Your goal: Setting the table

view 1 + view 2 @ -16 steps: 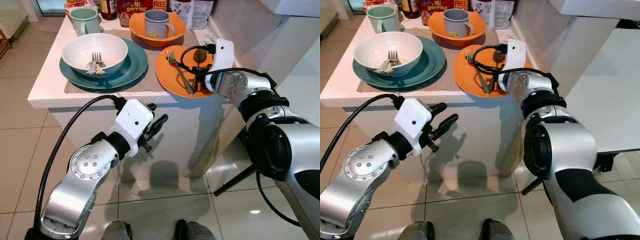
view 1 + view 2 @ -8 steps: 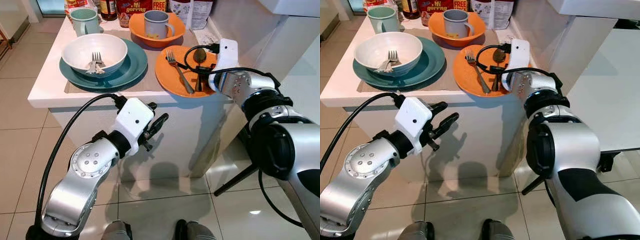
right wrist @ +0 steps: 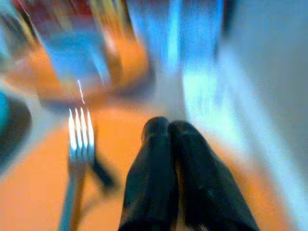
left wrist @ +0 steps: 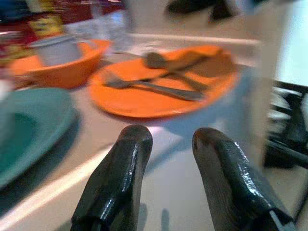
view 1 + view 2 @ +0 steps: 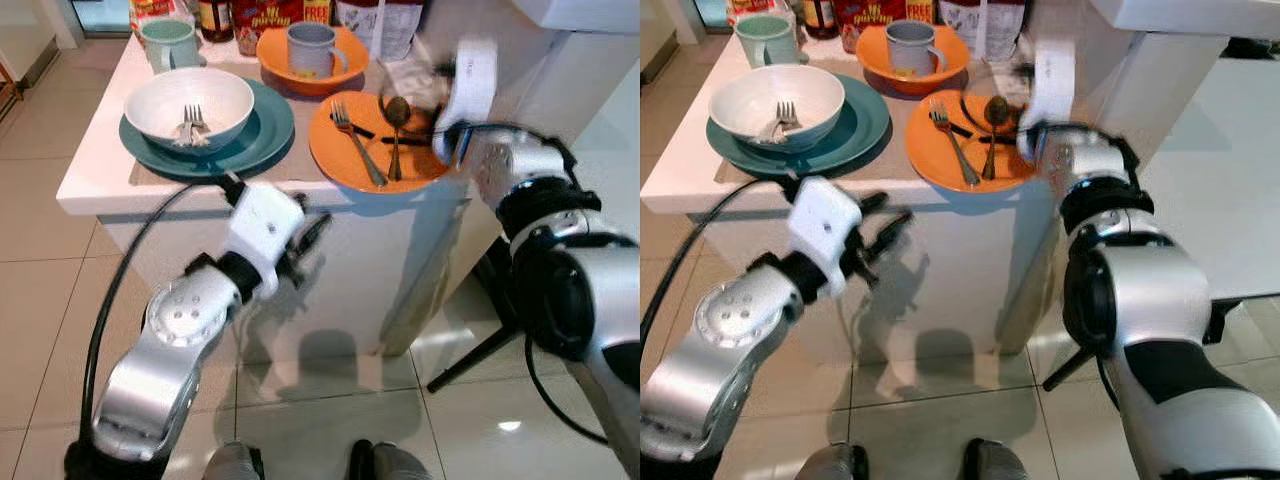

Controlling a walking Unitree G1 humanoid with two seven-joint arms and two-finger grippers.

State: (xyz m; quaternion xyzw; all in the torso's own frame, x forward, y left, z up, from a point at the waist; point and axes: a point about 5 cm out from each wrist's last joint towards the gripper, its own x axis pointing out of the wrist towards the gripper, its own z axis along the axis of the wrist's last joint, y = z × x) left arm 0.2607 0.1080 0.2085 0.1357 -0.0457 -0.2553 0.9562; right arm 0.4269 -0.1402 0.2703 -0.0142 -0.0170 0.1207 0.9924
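An orange plate (image 5: 345, 160) sits at the counter's near right corner. On it lie a silver fork (image 5: 360, 150) and a spoon (image 5: 396, 130), with a thin dark utensil (image 5: 358, 130) crossing between them. My right gripper (image 3: 167, 127) hovers blurred over the plate's far right side, fingers shut together with nothing in them; the fork (image 3: 77, 144) lies beside it. My left gripper (image 4: 173, 135) is open and empty, level with the counter's front edge and facing the orange plate (image 4: 159, 91).
A white bowl (image 5: 188, 105) holding forks stands on a teal plate (image 5: 255, 135) to the left. Behind are an orange bowl (image 5: 275, 55) with a grey mug (image 5: 310, 45), a teal mug (image 5: 168, 40) and food packets. A white wall (image 5: 520, 70) flanks the counter's right side.
My right arm has lifted and swung back from the plate, now blurred. My left gripper has barely moved at the counter's front edge.
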